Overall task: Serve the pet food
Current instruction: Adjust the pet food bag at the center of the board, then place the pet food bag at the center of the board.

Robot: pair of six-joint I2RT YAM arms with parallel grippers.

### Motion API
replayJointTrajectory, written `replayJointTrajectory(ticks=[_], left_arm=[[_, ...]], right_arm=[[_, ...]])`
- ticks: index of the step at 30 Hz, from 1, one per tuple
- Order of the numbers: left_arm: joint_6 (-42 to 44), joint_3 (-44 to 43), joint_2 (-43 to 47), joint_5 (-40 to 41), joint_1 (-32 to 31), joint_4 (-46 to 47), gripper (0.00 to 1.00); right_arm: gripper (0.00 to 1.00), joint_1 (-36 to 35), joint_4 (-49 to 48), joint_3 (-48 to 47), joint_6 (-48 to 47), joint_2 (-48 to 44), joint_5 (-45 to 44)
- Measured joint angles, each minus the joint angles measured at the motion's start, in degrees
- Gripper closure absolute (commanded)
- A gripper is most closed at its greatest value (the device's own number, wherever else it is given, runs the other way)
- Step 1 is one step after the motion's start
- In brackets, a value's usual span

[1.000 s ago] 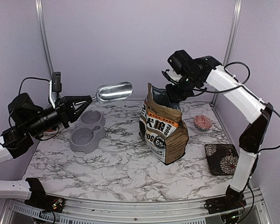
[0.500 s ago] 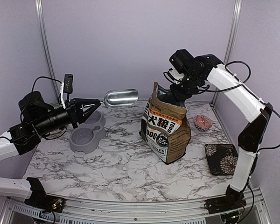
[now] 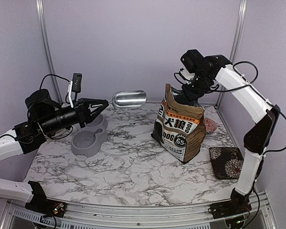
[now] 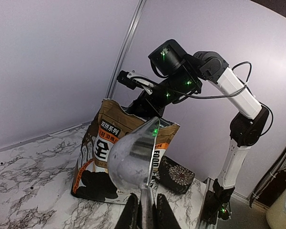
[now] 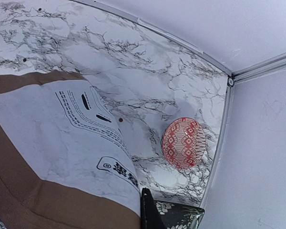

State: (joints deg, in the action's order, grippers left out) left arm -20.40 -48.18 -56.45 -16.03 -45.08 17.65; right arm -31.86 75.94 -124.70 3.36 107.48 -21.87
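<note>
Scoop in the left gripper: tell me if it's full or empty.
Empty, as far as visible: the scoop held by the left gripper shows only bare metal inside, no kibble.

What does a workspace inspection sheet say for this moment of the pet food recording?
Surface: marble tabletop, a few dark specks, too small to identify.
Job's things: pet food nothing seen; dog-food bag standing, top open; metal scoop looks empty; grey double bowl.
Clutter: red-patterned bowl, floral tray at right.
Grippers: left gripper shut on scoop handle; right gripper shut on bag's top edge.
Cables: black cables along both arms, off the table.
Surroundings: lilac walls, metal posts.
</note>
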Motion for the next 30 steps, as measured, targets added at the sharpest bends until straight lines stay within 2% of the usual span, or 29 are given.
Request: replayJointTrajectory(ticks=[10, 18, 30], left_arm=[[0.0, -0.5, -0.9, 0.0, -0.4, -0.1, 1.00], [0.0, -0.3, 1.7, 0.0, -0.4, -0.1, 1.00], [-1.2, 5.3, 10.9, 1.6, -0.4, -2.1, 1.00]], right_arm=[[1.00, -0.9, 1.1, 0.0, 0.9, 0.0, -4.7], [1.00, -9.7, 3.8, -1.2, 5.3, 0.0, -7.9], [1.00, -20.1, 3.7, -2.2, 13.3, 2.1, -8.6]])
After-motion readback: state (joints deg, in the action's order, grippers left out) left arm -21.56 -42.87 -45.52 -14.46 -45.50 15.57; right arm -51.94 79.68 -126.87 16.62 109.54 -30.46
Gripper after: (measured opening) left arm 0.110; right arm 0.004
